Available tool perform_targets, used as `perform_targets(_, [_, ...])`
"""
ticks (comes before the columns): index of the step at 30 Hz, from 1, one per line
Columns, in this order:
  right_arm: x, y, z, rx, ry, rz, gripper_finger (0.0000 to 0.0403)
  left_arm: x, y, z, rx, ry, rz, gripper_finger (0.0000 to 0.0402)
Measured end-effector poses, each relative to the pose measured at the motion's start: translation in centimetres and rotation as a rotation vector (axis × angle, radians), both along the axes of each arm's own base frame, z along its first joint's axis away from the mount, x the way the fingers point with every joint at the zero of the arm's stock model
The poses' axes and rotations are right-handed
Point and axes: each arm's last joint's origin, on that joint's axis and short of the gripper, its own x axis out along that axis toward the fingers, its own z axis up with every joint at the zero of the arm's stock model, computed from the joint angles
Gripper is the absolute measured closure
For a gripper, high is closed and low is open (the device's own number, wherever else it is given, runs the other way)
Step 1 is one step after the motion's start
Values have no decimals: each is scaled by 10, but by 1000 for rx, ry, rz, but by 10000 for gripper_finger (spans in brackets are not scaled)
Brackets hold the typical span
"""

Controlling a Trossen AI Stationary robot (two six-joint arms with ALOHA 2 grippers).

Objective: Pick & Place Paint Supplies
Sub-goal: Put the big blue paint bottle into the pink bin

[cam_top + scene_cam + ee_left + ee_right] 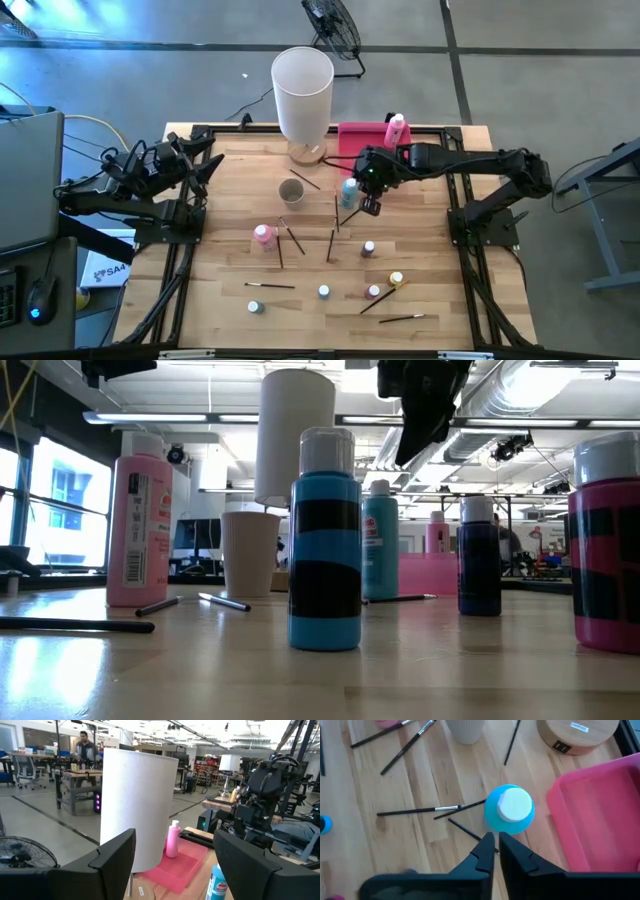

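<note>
A teal paint bottle (348, 192) with a white cap (515, 804) stands upright on the wooden table, beside thin dark paintbrushes (427, 810). My right gripper (496, 847) hovers just above it on its near side, pointing steeply down, with only a thin slit between the fingers and nothing in them. A pink bottle (396, 130) stands in the pink tray (362, 138). Another pink bottle (264, 236) stands mid-table. Several tiny bottles (369, 248) and brushes (332, 243) lie nearer the front. My left gripper (172, 865) waits open and raised at the table's left edge.
A tall white cylinder (302, 90) on a round wooden base (575, 732) stands at the far edge next to the tray. A paper cup (291, 190) sits left of the teal bottle. A laptop (25, 180) lies off the table's left side. A person (86, 747) stands far behind.
</note>
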Motion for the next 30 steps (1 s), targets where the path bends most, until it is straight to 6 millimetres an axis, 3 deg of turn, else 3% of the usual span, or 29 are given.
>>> perform_targets(14, [10, -1, 4, -15, -103, 23, 142, 0, 0, 0, 0, -1, 0, 140])
perform_targets(18, [13, -3, 2, -34, -98, 11, 128, 0, 0, 0, 0, -1, 0, 140])
perform_targets(30, [29, -22, -22, 5, -55, -14, 137, 0, 0, -2, -17, 14, 0, 140])
